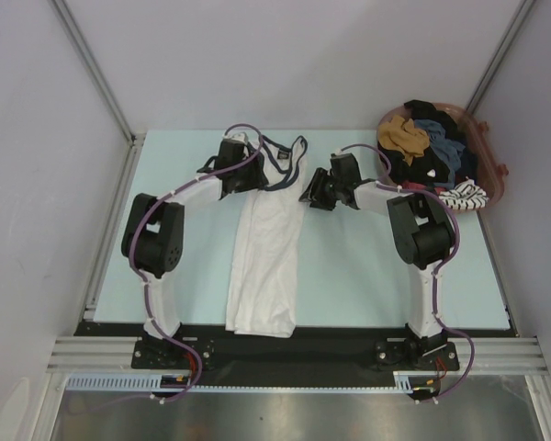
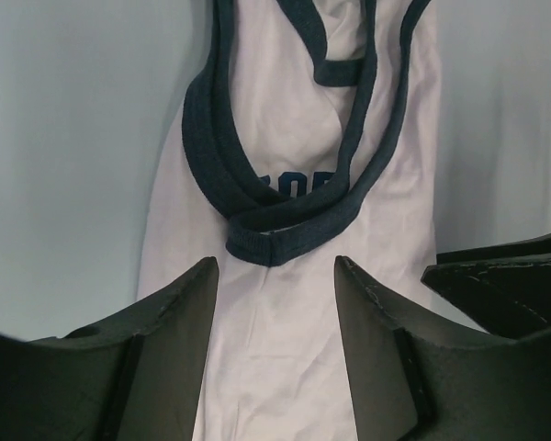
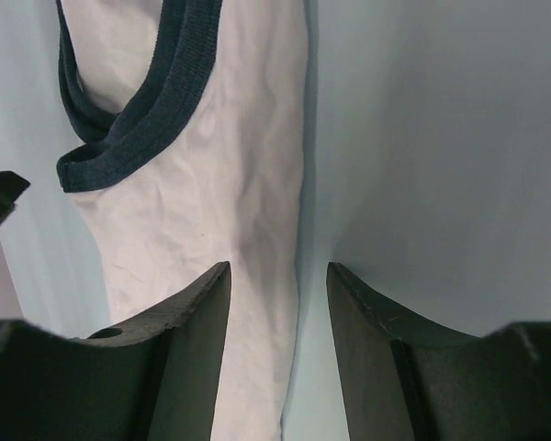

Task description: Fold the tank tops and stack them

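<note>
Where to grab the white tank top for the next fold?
Probably the far shoulder corners below the navy straps, left pincer and right pincer on opposite side edges, from above. The white tank top lies flat, lengthwise, hem near, so that end folds toward the hem.

We can't read the white tank top's [image 2: 285, 367] navy lettering [image 2: 294, 181]; its strap [image 2: 303, 211] seemingly covers half.
</note>
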{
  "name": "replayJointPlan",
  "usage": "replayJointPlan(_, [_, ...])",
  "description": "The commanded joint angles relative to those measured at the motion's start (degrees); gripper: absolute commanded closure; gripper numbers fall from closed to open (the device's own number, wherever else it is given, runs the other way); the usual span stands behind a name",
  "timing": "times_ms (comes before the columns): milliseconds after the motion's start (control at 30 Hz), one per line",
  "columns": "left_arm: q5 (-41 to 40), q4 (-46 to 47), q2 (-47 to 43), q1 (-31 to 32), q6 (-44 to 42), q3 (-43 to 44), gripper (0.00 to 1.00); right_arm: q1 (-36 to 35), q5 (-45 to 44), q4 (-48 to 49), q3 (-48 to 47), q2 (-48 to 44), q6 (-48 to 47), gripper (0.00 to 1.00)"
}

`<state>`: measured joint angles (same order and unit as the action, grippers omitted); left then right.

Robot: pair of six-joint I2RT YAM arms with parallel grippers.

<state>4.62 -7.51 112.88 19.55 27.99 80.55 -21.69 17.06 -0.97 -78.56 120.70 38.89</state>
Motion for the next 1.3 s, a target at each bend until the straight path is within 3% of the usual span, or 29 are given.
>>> replayJointPlan(0, [-1.8,-3.91,2.87,0.75,-1.53,3.64,0.41,0.42,0.78,1.24,-2.73,0.67,-1.01,0.48])
replayJointPlan(167, [-3.74,-5.5,5.16,0.75,-1.97,5.84,0.42,0.69,0.61,1.32,-3.17,0.93,-1.63,0.48])
replayJointPlan(267, [-3.39,-5.41,6.12,0.66,-2.5,6.72,0.55,0.95,0.96,1.24,-3.52,1.37,-1.63,0.47])
replayJointPlan(467, [-3.92,-6.81,8.32,0.58,-3.55,10.32,1.0,0.95,1.84,1.76,-3.53,1.9,-1.36,0.48])
replayJointPlan(800, [-4.45,-9.19,9.64,-2.41,-3.99,14.72,1.0,1.13,2.89,2.82,-4.14,3.22,-1.45,0.44])
replayJointPlan(933, [-5.94,-8.75,9.99,-2.85,-3.82,13.49,0.9,1.3,3.33,2.03,-6.25,4.54,-1.19,0.42])
replayJointPlan(967, [-5.33,-8.49,10.25,-2.94,-3.82,13.58,0.81,1.22,3.51,2.03,-7.03,5.06,-1.1,0.41])
replayJointPlan(1000, [-3.67,-8.4,10.86,-2.94,-3.82,13.66,0.55,1.3,3.42,1.85,-7.48,5.41,-1.01,0.41])
replayJointPlan(1067, [-3.74,-8.58,11.05,-2.85,-3.38,13.67,0.34,1.3,3.33,1.68,-8.44,6.2,-0.93,0.4])
replayJointPlan(1267, [-3.4,-6.65,9.99,-3.99,-3.47,11.12,0.26,1.83,5.08,1.24,-12.48,9.28,0.13,0.41])
